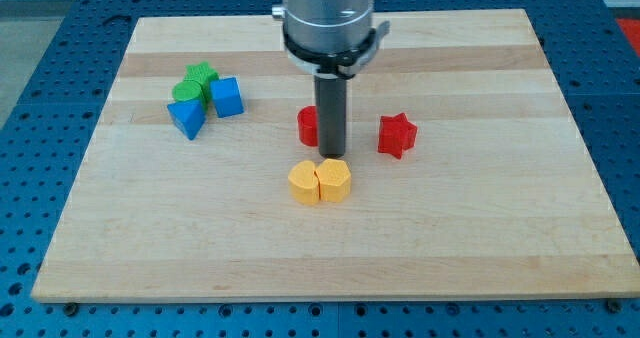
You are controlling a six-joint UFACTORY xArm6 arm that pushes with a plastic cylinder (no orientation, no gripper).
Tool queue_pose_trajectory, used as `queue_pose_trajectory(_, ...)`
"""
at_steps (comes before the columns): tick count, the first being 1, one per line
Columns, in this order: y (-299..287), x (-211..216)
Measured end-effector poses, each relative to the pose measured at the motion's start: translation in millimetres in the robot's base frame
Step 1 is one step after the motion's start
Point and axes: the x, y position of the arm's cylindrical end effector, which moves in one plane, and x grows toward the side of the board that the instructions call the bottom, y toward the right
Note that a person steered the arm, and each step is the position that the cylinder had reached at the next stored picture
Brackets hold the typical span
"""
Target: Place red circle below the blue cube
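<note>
The red circle [307, 126] sits near the board's middle, partly hidden behind my rod. The blue cube [227, 97] sits at the upper left, well to the left of the red circle. My tip [331, 156] rests on the board just right of the red circle and right above the two yellow blocks, close to or touching both.
A yellow hexagon-like block [305, 183] and a yellow heart-like block [334, 180] sit side by side below my tip. A red star [396, 135] lies to the right. A green star [201, 76], a green block [187, 91] and a blue triangle [187, 118] cluster by the blue cube.
</note>
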Motion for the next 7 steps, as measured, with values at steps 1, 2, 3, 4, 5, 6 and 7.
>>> queue_pose_trajectory(1, 8.6, -14.7)
queue_pose_trajectory(2, 0.9, -31.0)
queue_pose_trajectory(3, -37.1, -28.3)
queue_pose_trajectory(4, -74.5, -27.5)
queue_pose_trajectory(5, -94.2, -29.4)
queue_pose_trajectory(6, -95.5, -22.9)
queue_pose_trajectory(7, -102.1, -20.7)
